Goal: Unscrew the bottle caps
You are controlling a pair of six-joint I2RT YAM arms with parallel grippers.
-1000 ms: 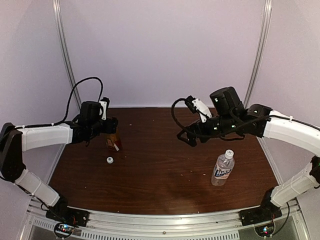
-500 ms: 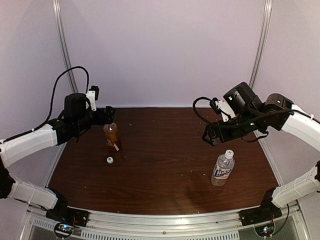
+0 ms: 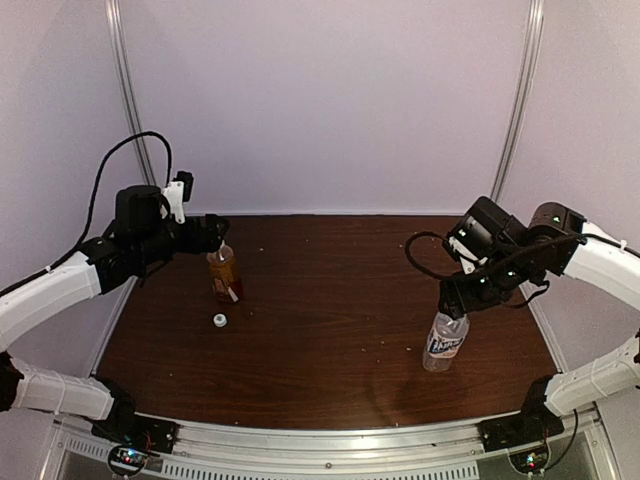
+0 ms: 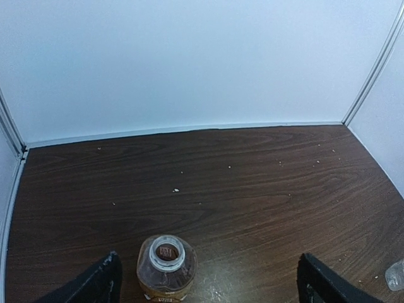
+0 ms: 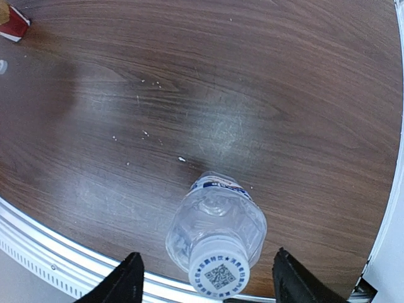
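— Caps?
— Loose cap (image 3: 219,320) lies on the surface (image 3: 330,330) just in front of the amber bottle (image 3: 224,275). The other cap (image 5: 218,274) tops the clear bottle (image 3: 445,340), well right of it.
— Jaws?
— Left jaws gape wide over the amber bottle, empty. Right jaws, part open, flank the other cap without touching.

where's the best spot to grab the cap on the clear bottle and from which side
Grip the white cap by its round side wall, coming straight down from above. The clear bottle stands upright, so the cap faces up, and the right claw hangs over it, open, with a finger on either side.
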